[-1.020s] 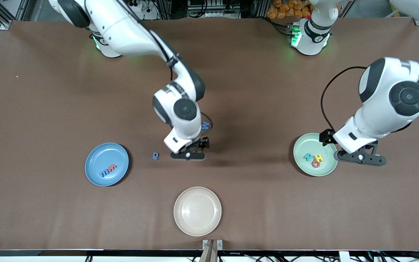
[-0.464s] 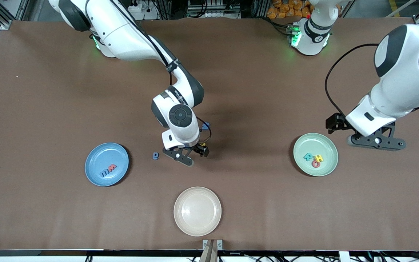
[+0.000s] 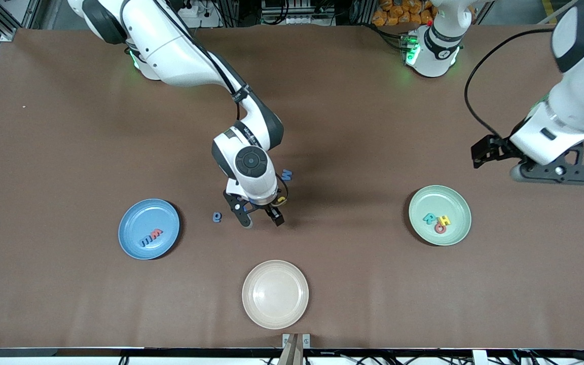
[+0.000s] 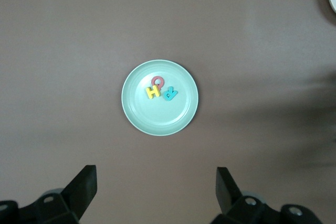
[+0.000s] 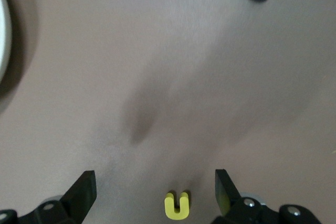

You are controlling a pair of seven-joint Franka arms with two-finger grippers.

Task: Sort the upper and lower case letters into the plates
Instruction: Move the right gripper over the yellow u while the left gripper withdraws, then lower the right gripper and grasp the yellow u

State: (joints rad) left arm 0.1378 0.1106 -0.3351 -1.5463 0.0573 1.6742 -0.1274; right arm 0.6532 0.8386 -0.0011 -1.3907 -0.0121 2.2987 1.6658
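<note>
My right gripper (image 3: 260, 218) hangs open low over the middle of the table. In the right wrist view a yellow letter u (image 5: 177, 205) lies on the cloth between its fingers (image 5: 86, 184), touching neither. A blue letter M (image 3: 286, 175) and a small blue letter (image 3: 216, 217) lie close by. The blue plate (image 3: 135, 223) holds a red and a blue letter (image 3: 151, 236). The pale green plate (image 3: 454, 203) holds a teal R (image 3: 429, 218), a yellow H (image 3: 444, 220) and a red O (image 3: 440, 228). My left gripper (image 3: 555, 172) is open and empty, raised beside the green plate.
A cream plate (image 3: 275, 294) with nothing in it sits nearest the front camera, near the table's front edge. The brown cloth (image 3: 363, 284) covers the whole table. The left wrist view looks down on the green plate (image 4: 157, 119).
The left arm has risen and drawn away from the green plate toward its end of the table. The right gripper has turned over the yellow letter and stayed open.
</note>
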